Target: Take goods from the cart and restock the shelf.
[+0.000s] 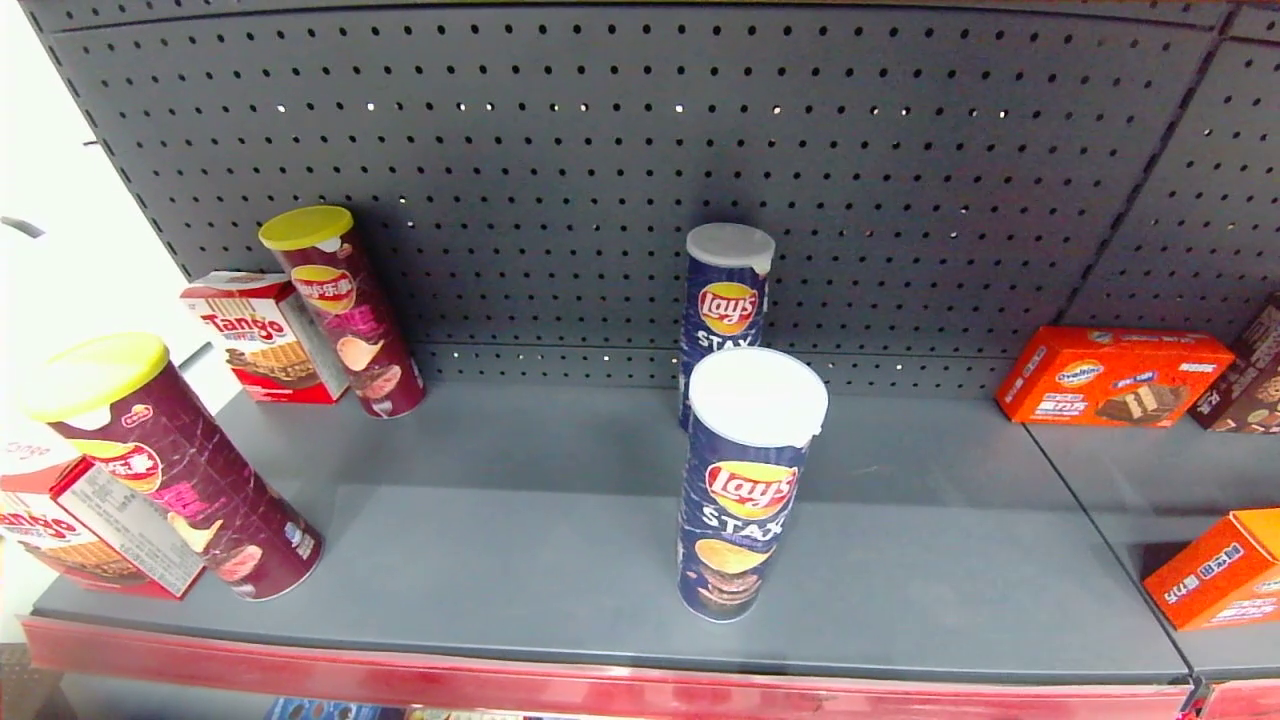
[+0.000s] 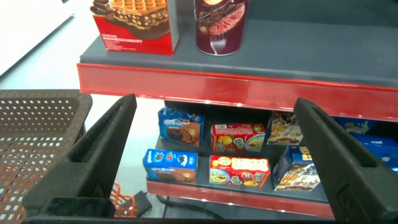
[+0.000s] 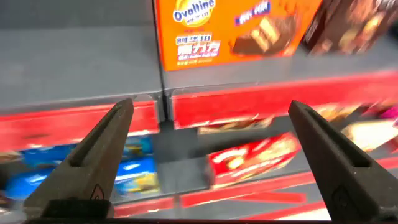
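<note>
Two dark blue chip cans stand on the grey shelf (image 1: 520,520), one near the front (image 1: 745,480) and one behind it by the pegboard (image 1: 725,300). Two maroon chip cans with yellow lids stand at the left, one at the front (image 1: 170,470) and one at the back (image 1: 345,310), each next to a red wafer box (image 1: 262,335). My left gripper (image 2: 211,168) is open and holds nothing, below the shelf's red front edge (image 2: 236,84), beside a brown mesh cart basket (image 2: 37,149). My right gripper (image 3: 211,168) is open and holds nothing, facing an orange box (image 3: 233,31) on the shelf.
Orange boxes (image 1: 1110,375) lie on the neighbouring shelf at the right, with another (image 1: 1215,570) near its front. A lower shelf holds several small blue and red boxes (image 2: 239,152). The pegboard back wall (image 1: 600,150) closes the shelf behind. Bare shelf lies between the maroon and blue cans.
</note>
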`<state>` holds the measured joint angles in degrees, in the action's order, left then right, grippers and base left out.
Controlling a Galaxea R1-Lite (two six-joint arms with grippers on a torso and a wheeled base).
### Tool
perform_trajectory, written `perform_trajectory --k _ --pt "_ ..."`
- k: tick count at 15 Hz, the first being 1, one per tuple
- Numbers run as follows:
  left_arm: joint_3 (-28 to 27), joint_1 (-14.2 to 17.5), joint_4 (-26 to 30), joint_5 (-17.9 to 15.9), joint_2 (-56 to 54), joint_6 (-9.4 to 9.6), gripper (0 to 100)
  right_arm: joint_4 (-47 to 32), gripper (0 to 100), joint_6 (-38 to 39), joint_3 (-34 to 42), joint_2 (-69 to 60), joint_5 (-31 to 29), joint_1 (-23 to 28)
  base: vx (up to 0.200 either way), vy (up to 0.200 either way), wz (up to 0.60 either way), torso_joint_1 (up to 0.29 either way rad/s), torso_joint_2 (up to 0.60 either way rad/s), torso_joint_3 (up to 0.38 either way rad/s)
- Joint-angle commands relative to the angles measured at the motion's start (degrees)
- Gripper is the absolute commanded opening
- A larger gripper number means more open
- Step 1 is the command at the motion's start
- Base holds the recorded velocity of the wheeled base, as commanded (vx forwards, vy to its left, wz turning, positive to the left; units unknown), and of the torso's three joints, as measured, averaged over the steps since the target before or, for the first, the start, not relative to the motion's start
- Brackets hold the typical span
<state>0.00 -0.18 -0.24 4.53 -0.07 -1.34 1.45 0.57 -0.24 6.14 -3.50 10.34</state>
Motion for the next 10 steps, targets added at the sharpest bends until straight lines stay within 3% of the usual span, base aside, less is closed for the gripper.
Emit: perform_trajectory --k 1,8,10 --pt "0.00 0.01 -0.02 0.04 0.07 0.02 100 -2.33 100 -1.10 0.07 -0.78 1.83 0.12 0.000 0.000 0.00 0.000 0.00 0.000" --pt "0.00 0.01 -0.02 -0.67 0.07 0.29 100 -1.45 100 -1.01 0.24 -0.78 2.44 -0.14 0.000 0.000 0.00 0.000 0.00 0.000" --pt "0.00 0.01 -0.02 -0.49 0.07 0.20 100 -1.54 100 -0.84 0.16 -0.96 2.53 -7.79 0.000 0.000 0.00 0.000 0.00 0.000"
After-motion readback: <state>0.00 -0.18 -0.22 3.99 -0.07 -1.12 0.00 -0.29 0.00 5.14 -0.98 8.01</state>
